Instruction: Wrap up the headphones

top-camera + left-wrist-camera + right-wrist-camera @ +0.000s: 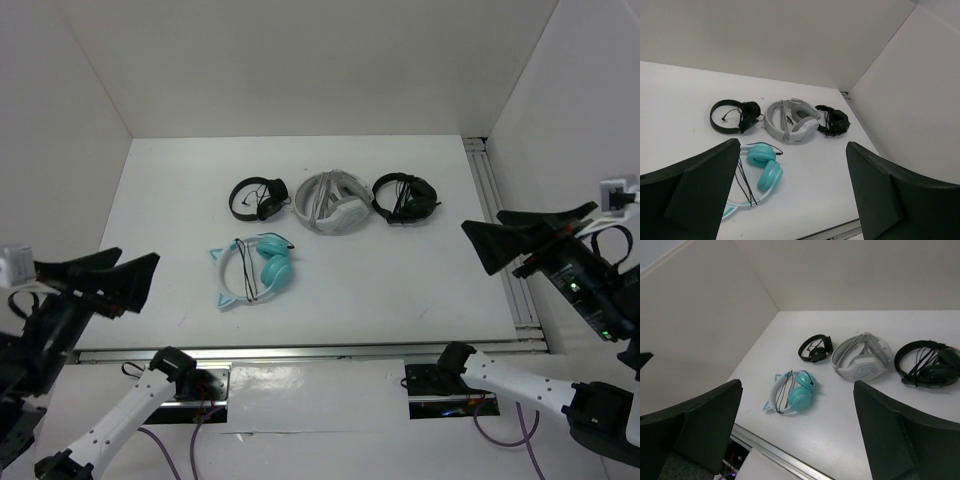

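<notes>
The teal headphones [255,270] lie flat on the white table at the front left, the pale mint headband with cat ears to the left and the cups to the right. Their thin black cable runs in several strands across the headband. They also show in the left wrist view [765,172] and the right wrist view [801,396]. My left gripper [138,257] is open and empty, raised above the table's left front, well clear of the headphones. My right gripper [482,222] is open and empty, raised at the right side. Both grippers [792,145] [797,385] show wide-spread jaws.
A row stands behind: small black headphones [258,198], white-grey headphones [330,203], larger black headphones [405,197]. Aluminium rails run along the right edge [500,235] and the front edge [300,350]. White walls enclose the left, back and right.
</notes>
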Robot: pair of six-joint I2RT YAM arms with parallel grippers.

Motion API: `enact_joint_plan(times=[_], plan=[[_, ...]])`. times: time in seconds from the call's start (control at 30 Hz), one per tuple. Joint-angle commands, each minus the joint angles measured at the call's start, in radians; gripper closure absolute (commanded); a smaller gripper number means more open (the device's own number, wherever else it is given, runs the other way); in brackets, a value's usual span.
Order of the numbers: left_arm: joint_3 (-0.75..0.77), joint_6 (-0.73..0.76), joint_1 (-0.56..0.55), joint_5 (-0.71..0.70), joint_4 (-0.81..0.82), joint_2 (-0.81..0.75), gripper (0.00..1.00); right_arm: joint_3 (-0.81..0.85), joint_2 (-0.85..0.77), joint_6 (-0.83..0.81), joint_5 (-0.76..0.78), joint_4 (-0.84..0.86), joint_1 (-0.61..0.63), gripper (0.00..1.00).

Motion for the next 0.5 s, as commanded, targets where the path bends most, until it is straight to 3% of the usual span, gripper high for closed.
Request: enact_joint_plan(times=[0.0,0.47], plan=[[-0.001,0.041,-0.002,0.041,-0.085,-0.062,0.0,0.046,0.009,-0.033,-0.044,-0.136,-0.05,0.0],[0.08,0.05,-0.002,0.02,-0.212,-0.073,0.0,-0.003,0.009,-0.052,-0.057,-0.137,-0.081,0.0]])
